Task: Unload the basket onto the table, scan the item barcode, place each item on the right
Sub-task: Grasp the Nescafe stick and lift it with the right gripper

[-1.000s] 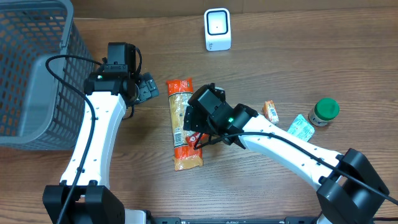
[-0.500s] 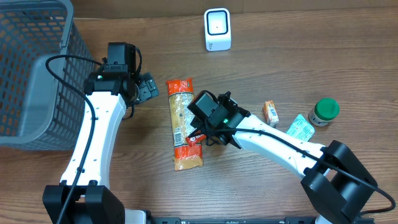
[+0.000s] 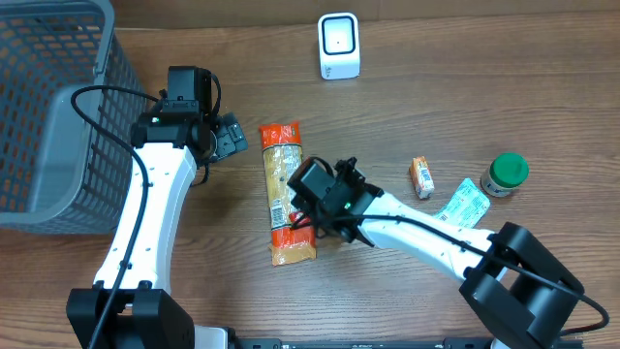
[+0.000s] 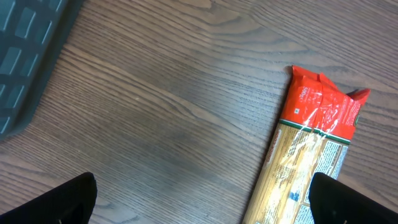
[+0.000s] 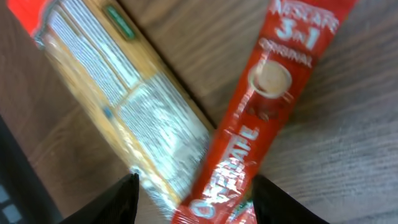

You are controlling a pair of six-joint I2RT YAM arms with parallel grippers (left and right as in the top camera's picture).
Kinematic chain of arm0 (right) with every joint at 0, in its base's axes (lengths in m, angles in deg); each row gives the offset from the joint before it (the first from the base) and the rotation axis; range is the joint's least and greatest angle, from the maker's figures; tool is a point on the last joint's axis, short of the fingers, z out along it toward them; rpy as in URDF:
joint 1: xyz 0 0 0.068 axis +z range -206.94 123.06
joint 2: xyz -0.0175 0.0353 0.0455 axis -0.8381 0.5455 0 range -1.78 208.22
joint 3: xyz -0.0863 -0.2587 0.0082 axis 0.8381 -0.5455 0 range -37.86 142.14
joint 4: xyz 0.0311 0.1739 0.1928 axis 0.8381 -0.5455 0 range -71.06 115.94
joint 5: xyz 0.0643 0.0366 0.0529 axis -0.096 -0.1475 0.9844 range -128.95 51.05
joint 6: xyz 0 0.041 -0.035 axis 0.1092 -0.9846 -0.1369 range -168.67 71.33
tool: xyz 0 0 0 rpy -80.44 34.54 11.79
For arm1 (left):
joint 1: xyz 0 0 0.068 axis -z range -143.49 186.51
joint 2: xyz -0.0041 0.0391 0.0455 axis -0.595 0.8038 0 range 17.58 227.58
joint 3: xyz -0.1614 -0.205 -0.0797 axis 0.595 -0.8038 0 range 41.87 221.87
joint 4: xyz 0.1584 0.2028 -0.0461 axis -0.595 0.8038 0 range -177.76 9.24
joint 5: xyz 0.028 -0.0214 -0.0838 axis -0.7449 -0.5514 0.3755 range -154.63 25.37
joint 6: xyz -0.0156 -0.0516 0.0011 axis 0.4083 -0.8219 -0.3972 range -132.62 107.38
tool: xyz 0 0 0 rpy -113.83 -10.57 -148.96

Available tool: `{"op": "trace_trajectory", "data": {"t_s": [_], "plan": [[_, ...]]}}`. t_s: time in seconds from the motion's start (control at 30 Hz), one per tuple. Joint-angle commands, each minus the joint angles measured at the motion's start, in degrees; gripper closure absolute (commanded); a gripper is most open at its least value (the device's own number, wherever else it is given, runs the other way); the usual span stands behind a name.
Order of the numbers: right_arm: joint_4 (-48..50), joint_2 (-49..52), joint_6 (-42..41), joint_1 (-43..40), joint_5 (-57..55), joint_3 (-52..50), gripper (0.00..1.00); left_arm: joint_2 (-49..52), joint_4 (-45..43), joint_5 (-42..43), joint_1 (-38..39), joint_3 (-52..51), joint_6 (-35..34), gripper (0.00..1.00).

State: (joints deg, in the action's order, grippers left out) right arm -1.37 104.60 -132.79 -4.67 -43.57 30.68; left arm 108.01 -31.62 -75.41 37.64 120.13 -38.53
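The right pincer (image 5: 189,202) is lowered over the sachet (image 5: 273,81), a red 3-in-1 coffee stick lying slanted with its near end on top of the pasta packet (image 5: 118,99). Its 2 fingers (image 5: 124,199) are set on either side of the sachet's near end, presumably so that the thin stick can be lifted clear of the packet. It is not pinched yet. The packet's edge also appears to lie between the fingers, so a double pick-up is a risk. The scanner (image 3: 339,46) is placed well apart from this pincer, beyond the packet's far red end. The left pincer (image 4: 204,202) is held wide apart and empty, with the packet's red end ahead of it to the right, apparently kept out of the way.
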Motion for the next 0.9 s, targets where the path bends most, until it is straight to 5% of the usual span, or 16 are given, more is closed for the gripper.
{"op": "trace_trajectory", "data": {"t_s": [0.0, 0.5, 0.67, 0.77, 0.87], "plan": [[0.3, 0.4, -1.7, 0.6, -1.4, -1.6, 0.41, 0.3, 0.0, -0.5, 0.0, 0.1, 0.6, 0.00], [2.7, 4.1, -4.4, 0.9, -2.2, -2.5, 0.42, 0.3, 0.0, -0.5, 0.0, 0.1, 0.6, 0.00], [3.1, 4.7, -4.3, 0.9, -3.1, -2.5, 0.85, 0.3, 0.0, -0.5, 0.0, 0.1, 0.6, 0.00], [2.5, 4.7, -3.7, 0.6, -3.5, -2.5, 0.96, 0.3, 0.0, -0.5, 0.0, 0.1, 0.6, 0.00], [2.3, 3.8, 1.9, -0.2, -3.3, -2.4, 0.96, 0.3, 0.0, -0.5, 0.0, 0.1, 0.6, 0.00]]}}
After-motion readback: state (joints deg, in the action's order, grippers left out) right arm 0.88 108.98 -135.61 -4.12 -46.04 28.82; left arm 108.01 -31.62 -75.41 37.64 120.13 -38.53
